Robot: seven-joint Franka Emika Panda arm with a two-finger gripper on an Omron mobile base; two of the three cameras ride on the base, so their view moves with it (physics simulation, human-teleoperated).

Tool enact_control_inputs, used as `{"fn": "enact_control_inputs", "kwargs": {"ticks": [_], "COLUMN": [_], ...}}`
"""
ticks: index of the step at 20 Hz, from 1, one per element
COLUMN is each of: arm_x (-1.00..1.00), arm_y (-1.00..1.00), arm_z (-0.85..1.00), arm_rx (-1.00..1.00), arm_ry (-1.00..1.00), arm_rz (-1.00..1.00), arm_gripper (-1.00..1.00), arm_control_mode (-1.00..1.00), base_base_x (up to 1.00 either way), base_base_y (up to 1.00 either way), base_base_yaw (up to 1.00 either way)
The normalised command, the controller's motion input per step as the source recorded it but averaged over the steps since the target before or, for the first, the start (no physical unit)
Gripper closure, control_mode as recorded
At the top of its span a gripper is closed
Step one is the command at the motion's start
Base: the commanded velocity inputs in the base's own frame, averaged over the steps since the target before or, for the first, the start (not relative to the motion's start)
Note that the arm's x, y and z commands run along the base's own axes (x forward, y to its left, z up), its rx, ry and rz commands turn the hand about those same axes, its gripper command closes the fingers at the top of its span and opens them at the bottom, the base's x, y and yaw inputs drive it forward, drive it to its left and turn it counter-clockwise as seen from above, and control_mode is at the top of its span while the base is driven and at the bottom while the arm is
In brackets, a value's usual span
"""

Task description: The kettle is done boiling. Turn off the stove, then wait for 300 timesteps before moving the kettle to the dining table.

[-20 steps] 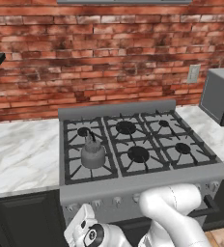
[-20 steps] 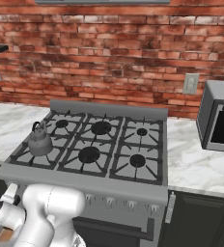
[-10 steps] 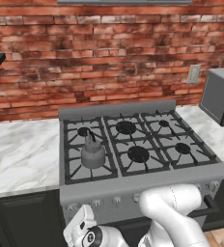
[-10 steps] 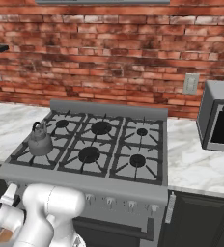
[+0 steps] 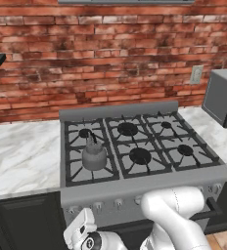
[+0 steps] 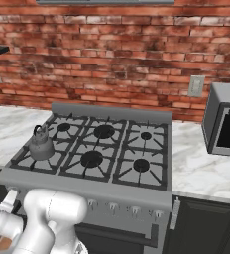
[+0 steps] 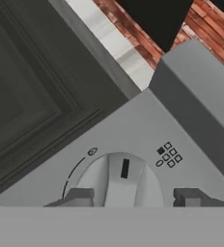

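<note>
Nothing has visibly shifted. Gripper fingers flank the knob at lower centre, contact undeterminable; a slip leaves the stove lit. Kettle sits left of centre.

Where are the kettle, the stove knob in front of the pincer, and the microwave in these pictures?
kettle [image 5: 94, 157]: left base view, on its rounded grey body.
stove knob [image 7: 124, 179]: hand view, on the knob's raised face below the dark mark.
microwave [image 6: 225, 120]: right base view, on its front.
</note>
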Motion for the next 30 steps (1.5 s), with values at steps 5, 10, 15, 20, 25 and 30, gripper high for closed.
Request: {"fn": "enact_control_inputs", "kwargs": {"ticks": [5,10,15,20,25,30], "arm_x": [0.05,0.00,0.00,0.00,0.00,0.00], "arm_y": [0.00,0.00,0.00,0.00,0.00,0.00], "arm_z": [0.00,-0.03,-0.12,-0.08,-0.05,-0.07], "arm_rx": [0.00,0.03,0.12,0.21,0.24,0.27], "arm_ry": [-0.03,-0.01,0.00,-0.02,-0.03,0.00], "arm_rz": [0.00,0.00,0.00,0.00,0.00,0.00], "arm_gripper": [1.00,1.00,1.00,1.00,1.00,1.00], "arm_control_mode": [-1.00,-1.00,-1.00,-1.00,-1.00,-1.00], "base_base_x": [0.00,0.00,0.00,0.00,0.00,0.00], "base_base_y": [0.00,0.00,0.00,0.00,0.00,0.00], "base_base_yaw": [0.00,0.00,0.00,0.00,0.00,0.00]}}
